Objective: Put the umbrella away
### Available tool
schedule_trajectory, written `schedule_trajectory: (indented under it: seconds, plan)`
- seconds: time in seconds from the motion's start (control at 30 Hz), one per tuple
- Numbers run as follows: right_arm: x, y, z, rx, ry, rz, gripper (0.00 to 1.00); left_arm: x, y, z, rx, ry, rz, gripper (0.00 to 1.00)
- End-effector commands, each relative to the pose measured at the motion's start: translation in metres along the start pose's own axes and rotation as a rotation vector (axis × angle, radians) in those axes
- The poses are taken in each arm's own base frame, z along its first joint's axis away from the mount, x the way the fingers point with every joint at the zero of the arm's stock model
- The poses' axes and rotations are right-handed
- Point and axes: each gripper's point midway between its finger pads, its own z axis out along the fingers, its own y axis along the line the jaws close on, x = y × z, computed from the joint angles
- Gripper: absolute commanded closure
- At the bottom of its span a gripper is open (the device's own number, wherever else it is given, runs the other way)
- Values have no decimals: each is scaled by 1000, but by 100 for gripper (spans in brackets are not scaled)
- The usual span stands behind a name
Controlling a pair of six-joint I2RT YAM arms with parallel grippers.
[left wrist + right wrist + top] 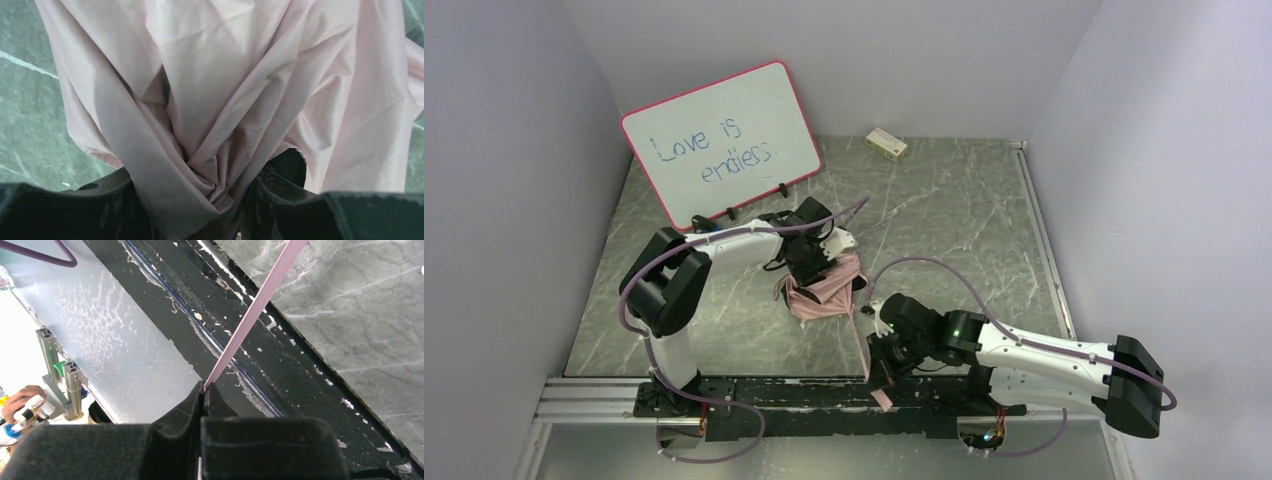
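The umbrella point(824, 290) lies collapsed mid-table, a bunched pale pink canopy. My left gripper point(809, 258) stands over it, shut on a bundle of the canopy folds point(210, 150), which fill the left wrist view between my dark fingers point(65, 210). The umbrella's pink strap point(864, 350) runs taut from the canopy to the near edge. My right gripper point(882, 385) is shut on the strap point(250, 325), which shows in the right wrist view pinched at my fingertips point(205, 387). The handle and shaft are hidden.
A pink-framed whiteboard point(722, 140) with blue writing leans at the back left. A small white box point(886, 144) lies at the back wall. A black rail point(824, 395) runs along the near edge, where my right gripper hangs. Walls close in on both sides.
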Motion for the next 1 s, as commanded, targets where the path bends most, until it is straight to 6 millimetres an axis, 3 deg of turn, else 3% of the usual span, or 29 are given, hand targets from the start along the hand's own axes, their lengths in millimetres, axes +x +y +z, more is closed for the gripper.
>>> schedule_trajectory:
  seconds: [0.0, 0.13, 0.3, 0.43, 0.53, 0.67, 0.97]
  plan:
    - [38, 14, -14, -73, 150, 48, 100, 14, 78, 0, -313, 41, -86, 95]
    - [24, 21, -20, -80, 62, 71, 100, 14, 76, 1, -301, 28, -75, 95]
    - [-3, -11, -21, 159, -63, 119, 100, 11, 70, 0, -283, -10, -63, 95]
    - [-26, -10, -26, 186, -175, 158, 100, 15, 71, -1, -294, -4, -54, 95]
    - [-42, 26, -35, 7, -251, 116, 100, 17, 71, -1, -297, -4, -50, 95]
    - [-48, 73, -48, -231, -271, 33, 100, 15, 72, 0, -298, -4, -53, 95]
    - [-61, 140, -87, -579, -366, -106, 100, 17, 69, 3, -298, 9, -40, 95]
